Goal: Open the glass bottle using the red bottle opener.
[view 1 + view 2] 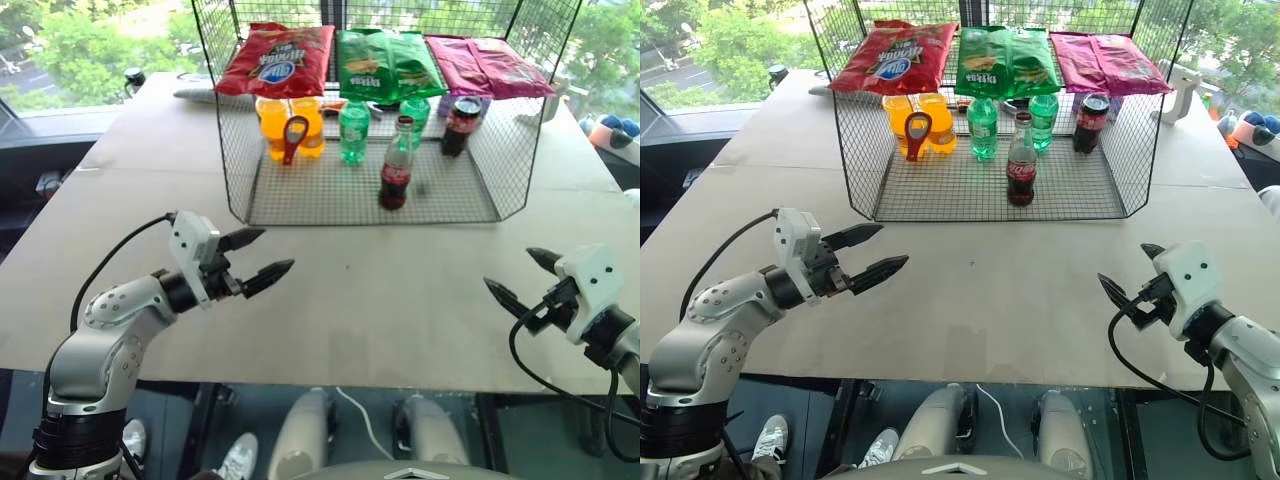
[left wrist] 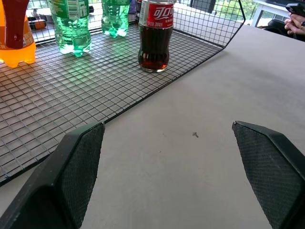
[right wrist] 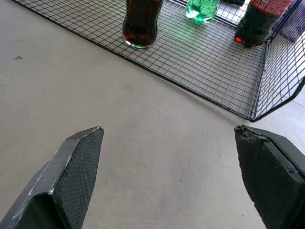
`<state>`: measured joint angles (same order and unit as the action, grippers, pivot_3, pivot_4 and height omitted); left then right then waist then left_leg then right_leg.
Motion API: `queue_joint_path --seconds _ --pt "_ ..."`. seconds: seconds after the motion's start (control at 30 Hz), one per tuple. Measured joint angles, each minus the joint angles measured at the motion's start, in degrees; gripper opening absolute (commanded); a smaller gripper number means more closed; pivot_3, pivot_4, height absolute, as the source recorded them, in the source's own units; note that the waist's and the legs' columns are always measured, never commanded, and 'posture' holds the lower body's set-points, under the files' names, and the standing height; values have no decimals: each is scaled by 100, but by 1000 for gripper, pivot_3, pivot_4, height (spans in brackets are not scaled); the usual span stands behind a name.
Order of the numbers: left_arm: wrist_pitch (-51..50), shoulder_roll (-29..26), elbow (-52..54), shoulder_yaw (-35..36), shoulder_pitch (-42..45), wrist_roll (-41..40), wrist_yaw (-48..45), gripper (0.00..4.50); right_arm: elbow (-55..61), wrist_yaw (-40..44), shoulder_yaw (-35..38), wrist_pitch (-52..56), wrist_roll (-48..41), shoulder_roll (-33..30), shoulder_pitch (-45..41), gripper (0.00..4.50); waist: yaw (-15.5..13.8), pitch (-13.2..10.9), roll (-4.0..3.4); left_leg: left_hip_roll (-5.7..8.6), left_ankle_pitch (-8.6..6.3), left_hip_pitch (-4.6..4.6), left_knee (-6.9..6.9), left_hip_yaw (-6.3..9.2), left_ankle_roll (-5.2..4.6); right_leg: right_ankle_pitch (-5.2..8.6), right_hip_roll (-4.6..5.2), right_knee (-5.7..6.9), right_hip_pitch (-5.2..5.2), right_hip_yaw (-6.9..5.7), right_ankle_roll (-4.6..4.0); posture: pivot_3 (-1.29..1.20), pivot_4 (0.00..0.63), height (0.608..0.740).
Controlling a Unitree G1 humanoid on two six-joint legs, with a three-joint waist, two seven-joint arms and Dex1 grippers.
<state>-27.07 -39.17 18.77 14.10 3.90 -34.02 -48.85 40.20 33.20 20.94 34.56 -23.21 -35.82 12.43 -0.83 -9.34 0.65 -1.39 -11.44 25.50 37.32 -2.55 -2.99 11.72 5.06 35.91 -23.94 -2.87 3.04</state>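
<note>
The glass bottle (image 1: 395, 165) of dark cola stands upright near the front of the wire basket (image 1: 232, 170), at the middle of the table's far side. The red bottle opener (image 1: 293, 138) leans upright against an orange bottle (image 1: 272, 122) further left in the basket. My left gripper (image 1: 277, 250) hovers open and empty over the table at the near left, pointing toward the basket. My right gripper (image 1: 508, 268) is open and empty at the near right. In the wrist views the glass bottle (image 2: 156, 36) (image 3: 139, 24) stands well beyond both pairs of fingers.
Green plastic bottles (image 1: 354, 130) and a stubby cola container (image 1: 461, 125) also stand in the basket. Red (image 1: 277, 60), green (image 1: 388, 62) and magenta (image 1: 487, 65) snack bags lie on its top. Bare table (image 1: 380, 300) stretches between the grippers and the basket's open front.
</note>
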Motion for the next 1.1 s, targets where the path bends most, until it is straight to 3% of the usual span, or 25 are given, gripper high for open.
queue_joint_path --seconds 0.27,0.4,0.63,1.1 --pt "143 202 -422 4 50 3 -8 4433 266 -268 -4 135 -102 53 -320 4438 1 0 -5 -1 0 8 0 0 0 -1 -2 0 -14 0 -2 0 150 740" --pt "176 276 -558 101 307 3 100 4433 269 -346 -24 -215 -332 498 -541 4438 -7 1 -5 3 2 14 0 -1 -3 -2 -3 0 -19 0 -2 0 150 740" --pt "241 405 -1056 190 1156 3 468 4433 469 67 -116 -835 -1459 781 -1330 4438 0 0 -5 2 15 12 0 -1 -26 -4 -11 1 -12 0 -3 0 150 740" --pt "-673 379 -1463 -435 2664 407 1270 4433 603 -99 -458 -905 -2200 762 -1580 4438 -11 -2 0 11 17 12 2 -2 -28 -13 -17 3 -6 1 -16 0 150 740"
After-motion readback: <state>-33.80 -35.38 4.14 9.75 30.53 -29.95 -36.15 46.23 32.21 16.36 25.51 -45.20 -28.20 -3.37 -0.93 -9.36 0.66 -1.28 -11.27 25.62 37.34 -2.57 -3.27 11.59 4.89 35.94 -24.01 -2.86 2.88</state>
